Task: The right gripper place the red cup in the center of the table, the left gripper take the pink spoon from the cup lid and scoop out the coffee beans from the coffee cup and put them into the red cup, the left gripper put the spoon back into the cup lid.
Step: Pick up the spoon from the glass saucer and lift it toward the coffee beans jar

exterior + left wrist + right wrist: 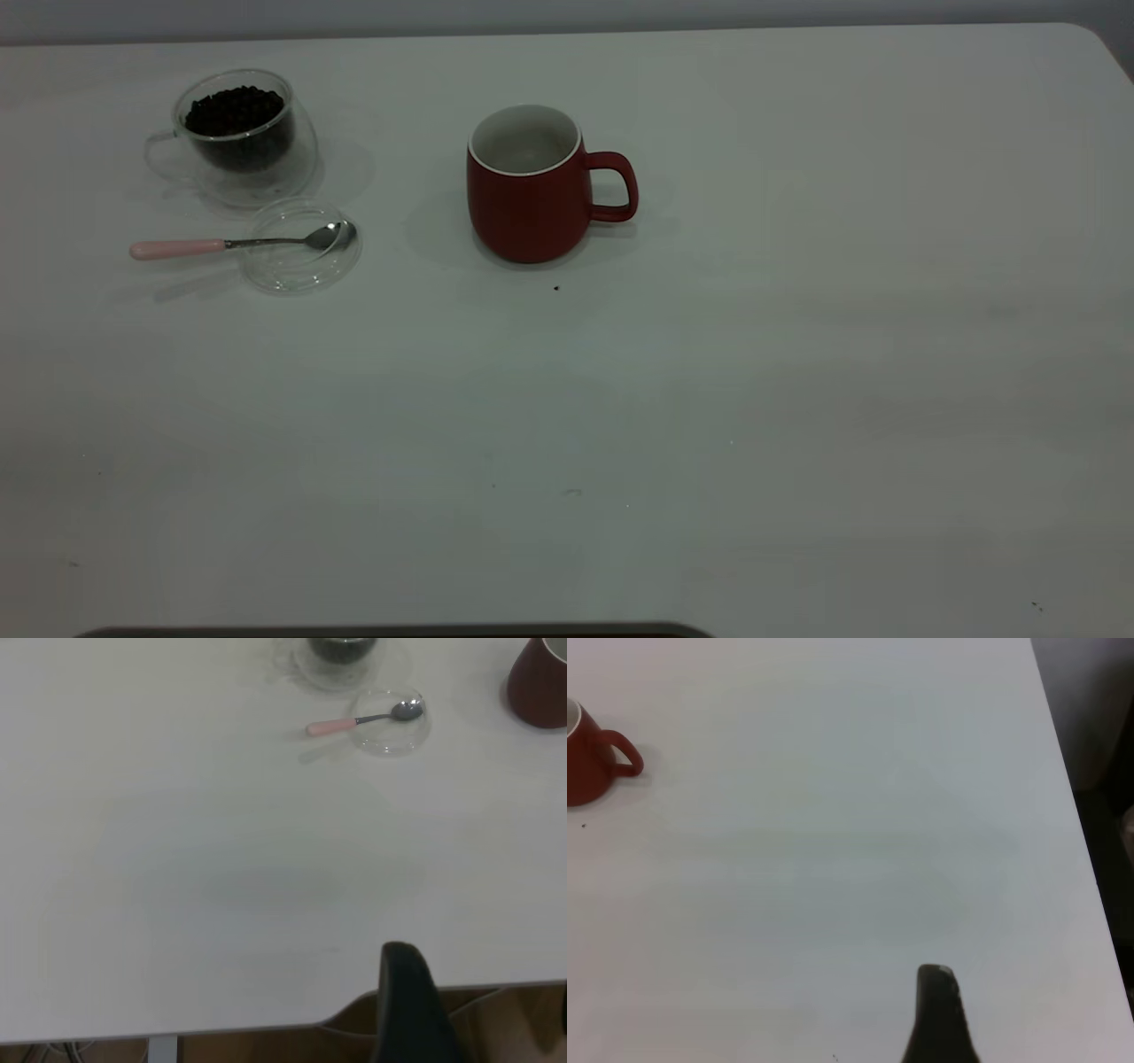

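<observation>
The left gripper is hanging over the near table edge; it is spread open. Well beyond it, the pink spoon is lying across the cup lid, beside the coffee cup and red cup. The right gripper is idling apart.

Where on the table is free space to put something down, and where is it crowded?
Free: the table right of the red cup and all of its near half. Crowded: the far left corner, where coffee cup, lid and spoon sit close together.
</observation>
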You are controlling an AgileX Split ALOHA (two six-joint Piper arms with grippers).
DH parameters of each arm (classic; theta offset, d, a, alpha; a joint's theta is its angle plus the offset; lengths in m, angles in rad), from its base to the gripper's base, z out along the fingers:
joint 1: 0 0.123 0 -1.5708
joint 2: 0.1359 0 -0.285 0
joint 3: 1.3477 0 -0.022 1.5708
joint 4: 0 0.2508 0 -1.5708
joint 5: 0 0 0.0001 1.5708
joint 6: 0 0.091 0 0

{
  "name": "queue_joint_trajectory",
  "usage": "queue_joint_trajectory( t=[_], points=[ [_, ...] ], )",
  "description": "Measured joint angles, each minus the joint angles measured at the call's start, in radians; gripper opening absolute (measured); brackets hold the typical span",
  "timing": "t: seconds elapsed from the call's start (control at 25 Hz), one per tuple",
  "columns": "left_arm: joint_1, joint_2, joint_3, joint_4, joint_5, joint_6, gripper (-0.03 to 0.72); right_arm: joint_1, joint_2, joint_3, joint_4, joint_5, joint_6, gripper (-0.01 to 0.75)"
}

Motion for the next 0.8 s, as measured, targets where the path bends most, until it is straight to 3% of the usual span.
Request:
queue_joint_trajectory(
  t=[0.8],
  points=[
    [0.0,0.0,0.0,0.0,0.0,0.002,0.465,0.0,0.0,0.0,-0.002,0.028,-0.001,0.591]
  ],
)
